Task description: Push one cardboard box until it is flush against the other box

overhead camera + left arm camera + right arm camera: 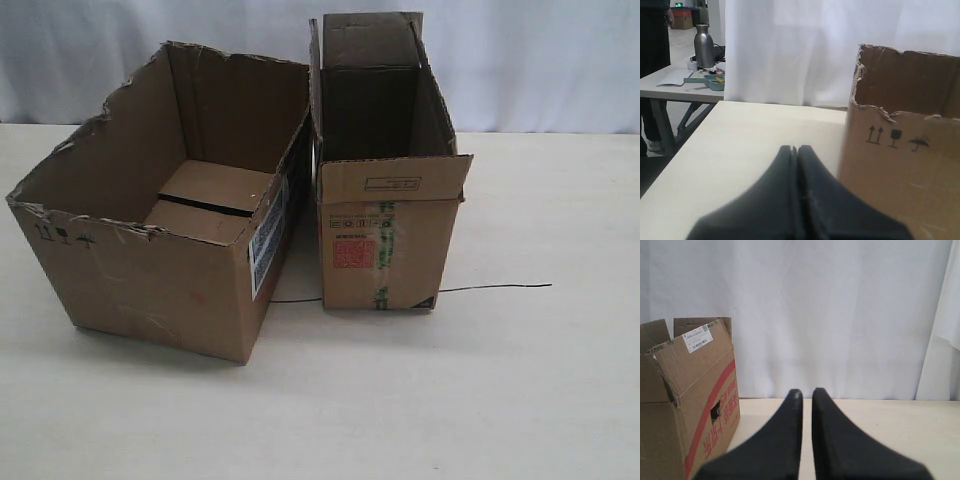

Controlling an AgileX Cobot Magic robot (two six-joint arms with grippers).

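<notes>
The wide cardboard box with a ragged rim stands left of centre, turned at an angle. The other box, narrower with red print, stands right beside it. Their far corners look close or touching, and a wedge gap shows at the front. Neither gripper shows in the exterior view. In the left wrist view my left gripper is shut and empty, just beside the cardboard box. In the right wrist view my right gripper holds a narrow gap with nothing in it, apart from the other box.
A thin black wire lies on the pale table and runs under the narrow box. A white curtain hangs behind. The left wrist view shows a side table with a metal bottle beyond the table's edge.
</notes>
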